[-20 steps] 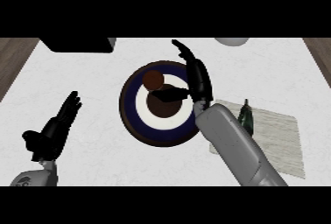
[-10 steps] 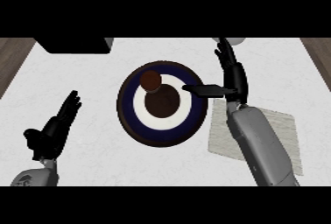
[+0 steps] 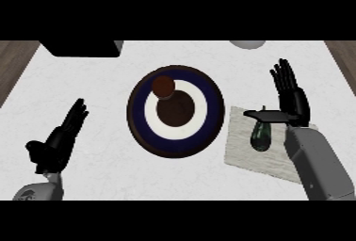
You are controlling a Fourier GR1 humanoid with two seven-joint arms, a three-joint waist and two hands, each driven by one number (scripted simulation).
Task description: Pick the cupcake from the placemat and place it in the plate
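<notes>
The cupcake (image 3: 164,86), small and reddish-brown, sits on the upper left part of the round plate (image 3: 208,120), which has a dark blue ring, a white ring and a brown centre. My right hand (image 3: 292,96) is open to the right of the plate, fingers straight and pointing away, thumb out to the left, holding nothing. It hovers over the pale placemat (image 3: 243,150). My left hand (image 3: 61,136) rests open at the lower left, fingers up.
A dark green bottle-like object (image 3: 261,136) lies on the placemat beside my right forearm. A black box (image 3: 80,48) stands at the back left, and a grey round object (image 3: 246,44) at the back edge. Wooden floor shows past both counter sides.
My right hand has drawn back from the plate to the right, over the placemat, leaving the cupcake on the plate. The left hand has not moved.
</notes>
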